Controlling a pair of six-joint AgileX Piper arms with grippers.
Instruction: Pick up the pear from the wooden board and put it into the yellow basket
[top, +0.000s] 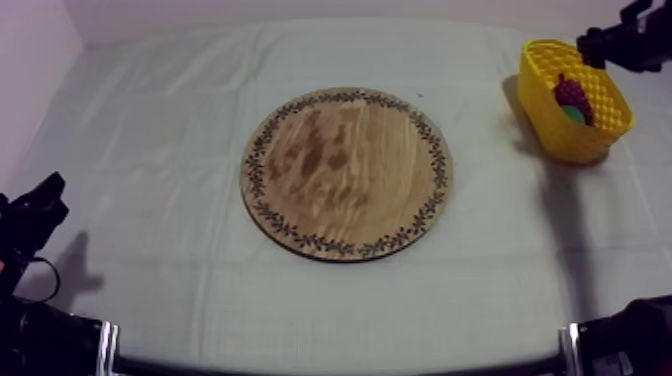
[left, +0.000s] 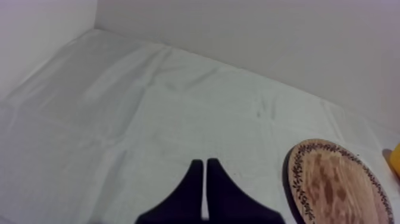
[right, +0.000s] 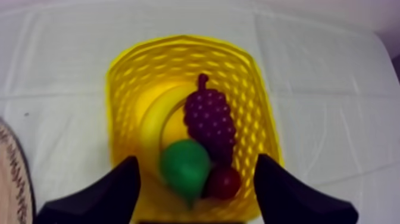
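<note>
The pear (right: 184, 167) already lies in the yellow basket (right: 178, 53), touching the bunch of grapes (right: 209, 122) and the small red fruit (right: 225, 182), with the banana (right: 152, 119) curved beside them. I judge the task done but for pulling the arm away.

The basket stands at 2 o'clock from the wooden board (top: 346, 172), near the far right edge of the table (top: 150, 150). The right tool (right: 196, 162) hangs straight over the basket, fingers spread wide with nothing gripped. That suits a drop onto the other fruit rather than the rim.

The left tool (left: 204, 162) rests at 8 o'clock from the board, fingers pressed together. It is likely idle because the basket sits on the other arm's side.

Count: one board carrying nothing, one basket, four fruit (one of each kind), and two tools.
</note>
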